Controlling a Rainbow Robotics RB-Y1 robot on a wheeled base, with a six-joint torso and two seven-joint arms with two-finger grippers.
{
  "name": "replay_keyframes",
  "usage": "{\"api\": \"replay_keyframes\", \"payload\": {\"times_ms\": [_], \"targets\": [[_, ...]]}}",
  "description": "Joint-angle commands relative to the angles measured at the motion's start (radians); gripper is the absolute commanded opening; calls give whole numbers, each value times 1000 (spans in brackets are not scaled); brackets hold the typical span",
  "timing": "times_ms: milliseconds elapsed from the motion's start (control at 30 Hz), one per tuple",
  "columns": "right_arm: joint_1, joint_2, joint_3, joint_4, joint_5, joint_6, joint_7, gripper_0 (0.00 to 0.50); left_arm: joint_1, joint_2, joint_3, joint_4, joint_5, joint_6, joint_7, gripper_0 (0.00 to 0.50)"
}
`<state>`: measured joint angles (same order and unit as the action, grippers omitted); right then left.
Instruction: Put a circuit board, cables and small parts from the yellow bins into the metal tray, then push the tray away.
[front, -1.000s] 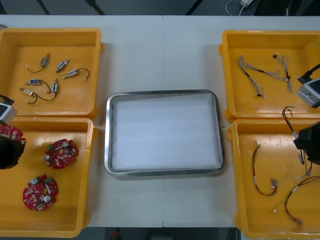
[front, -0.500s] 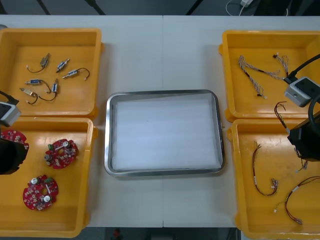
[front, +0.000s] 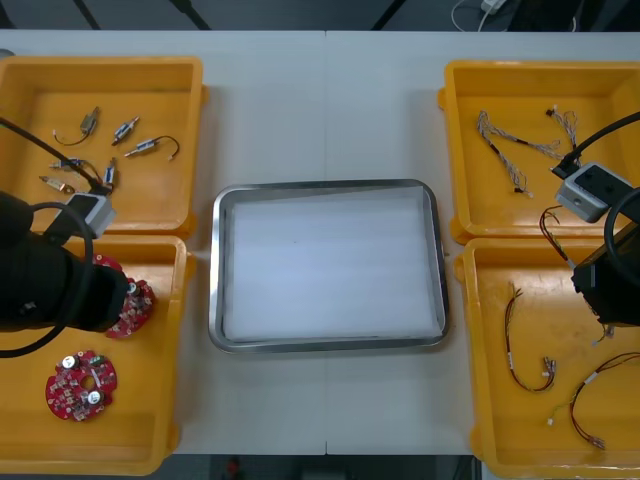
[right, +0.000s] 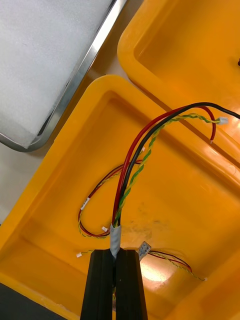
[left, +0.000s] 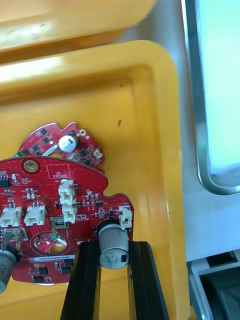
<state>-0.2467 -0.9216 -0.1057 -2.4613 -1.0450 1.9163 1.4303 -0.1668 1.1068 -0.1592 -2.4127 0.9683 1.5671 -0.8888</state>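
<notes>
While the desk (front: 330, 100) carries the metal tray (front: 215, 270) between the yellow bins (front: 100, 65), we find the left hand (left: 112, 245) in the near left bin (front: 150, 440), clamped on a red circuit board (left: 55, 200) by its silver cylinder. The right hand (right: 116, 252), over the near right bin (front: 480, 350), pinches a red, black and yellow cable (right: 135, 170) at its pale sleeve.

metal tray (front: 325, 185): shiny rim, matt white inside | yellow bins (front: 500, 212): glossy plastic | table (front: 325, 100): smooth, matt
</notes>
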Motion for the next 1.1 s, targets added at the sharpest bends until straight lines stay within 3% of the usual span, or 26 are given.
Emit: {"api": "replay_keyframes", "payload": {"times_ms": [33,533,733,1100], "targets": [[-23,-37,15,-4,16,4,36,0,-146,-16,-92,-29,-33,65,197,0],[-23,-37,15,-4,16,4,36,0,-339,-196,-310,-9,-143,174,422,0],[-23,-37,15,-4,16,4,36,0,-444,-315,-372,61,-168,238,499,0],[-23,-37,15,-4,16,4,36,0,-522,-475,-461,224,-276,266,548,0]]}}
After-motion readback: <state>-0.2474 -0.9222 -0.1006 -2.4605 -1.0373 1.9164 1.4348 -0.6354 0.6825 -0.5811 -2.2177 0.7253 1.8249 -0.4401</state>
